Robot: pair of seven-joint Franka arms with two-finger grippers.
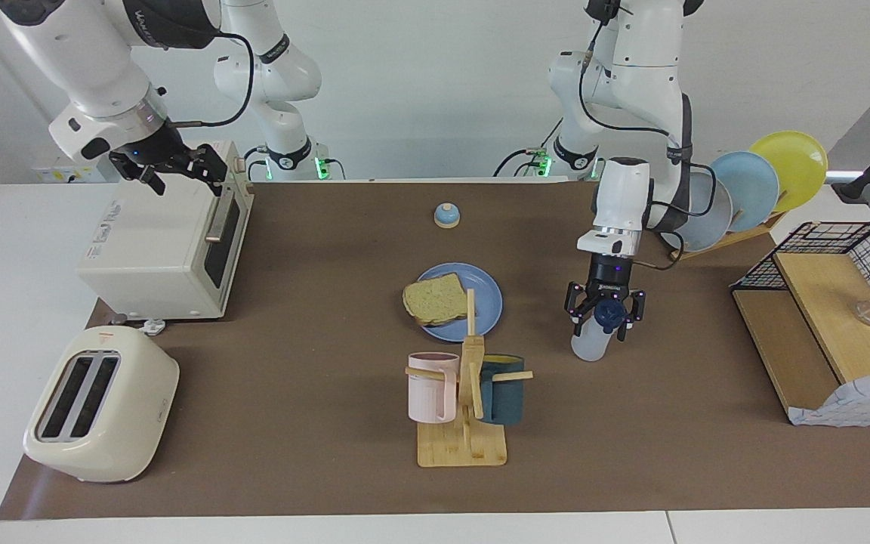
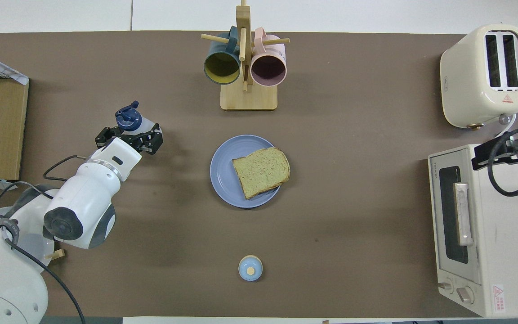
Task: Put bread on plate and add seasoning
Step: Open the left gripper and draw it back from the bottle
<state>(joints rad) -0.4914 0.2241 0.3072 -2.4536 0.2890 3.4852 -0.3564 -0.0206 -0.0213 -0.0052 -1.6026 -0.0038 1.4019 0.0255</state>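
The bread (image 1: 435, 298) lies on the blue plate (image 1: 486, 308) in the middle of the table; it overhangs the rim toward the right arm's end. In the overhead view, bread (image 2: 261, 172) and plate (image 2: 222, 180) show in full. The seasoning bottle (image 1: 586, 346), white with a navy cap, stands on the mat beside the plate, toward the left arm's end. My left gripper (image 1: 605, 329) is open, its fingers on either side of the bottle's body. My right gripper (image 1: 174, 172) is open and waits over the toaster oven (image 1: 155, 249).
A mug rack (image 1: 465, 408) with a pink and a dark blue mug stands farther from the robots than the plate. A small blue bell (image 1: 446, 216) sits nearer the robots. A toaster (image 1: 99, 404), a plate rack (image 1: 752, 189) and a wire-and-wood shelf (image 1: 828, 317) stand at the table's ends.
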